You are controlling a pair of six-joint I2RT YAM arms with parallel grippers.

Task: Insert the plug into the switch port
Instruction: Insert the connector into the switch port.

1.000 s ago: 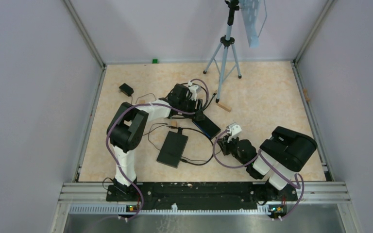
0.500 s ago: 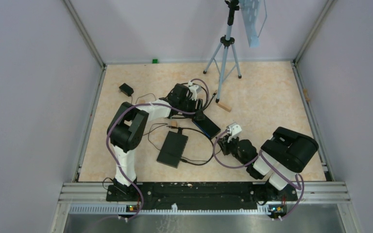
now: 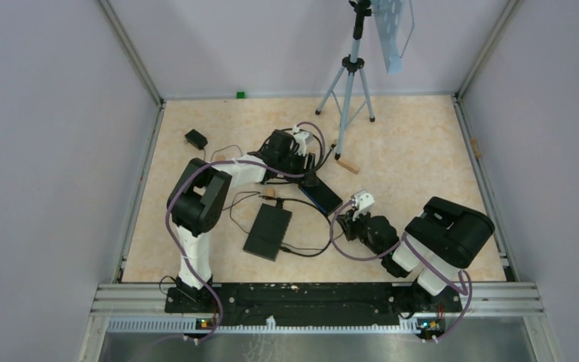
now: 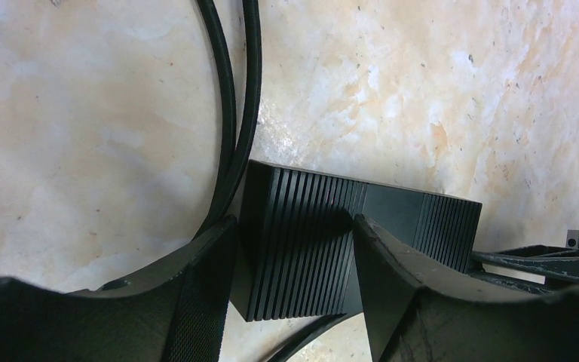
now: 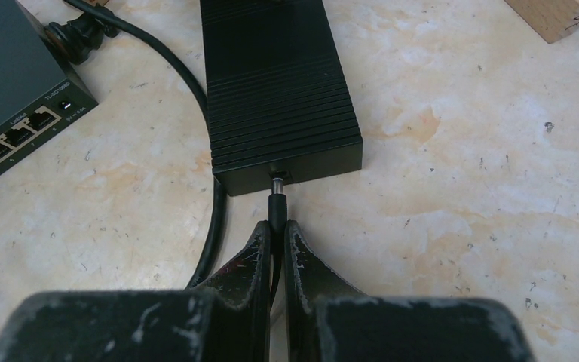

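The switch [image 3: 323, 196] is a black ribbed box lying on the marbled table between the two arms. My left gripper [image 3: 307, 170] is shut on its far end, and in the left wrist view the fingers [image 4: 211, 264] press on both sides of the switch [image 4: 407, 215]. My right gripper [image 5: 277, 226] is shut on the black barrel plug [image 5: 277, 205]. The plug's metal tip sits at the small port [image 5: 279, 176] in the near end face of the switch [image 5: 275, 83], in line with it. How deep the tip sits I cannot tell.
A dark grey network box [image 3: 268, 230] with a row of sockets [image 5: 15, 98] lies left of the switch, a cable plugged into it. Black cables [image 4: 230, 113] loop round the left gripper. A wooden block [image 3: 348, 166], a tripod [image 3: 350, 75] and a small black adapter [image 3: 195, 139] stand farther back.
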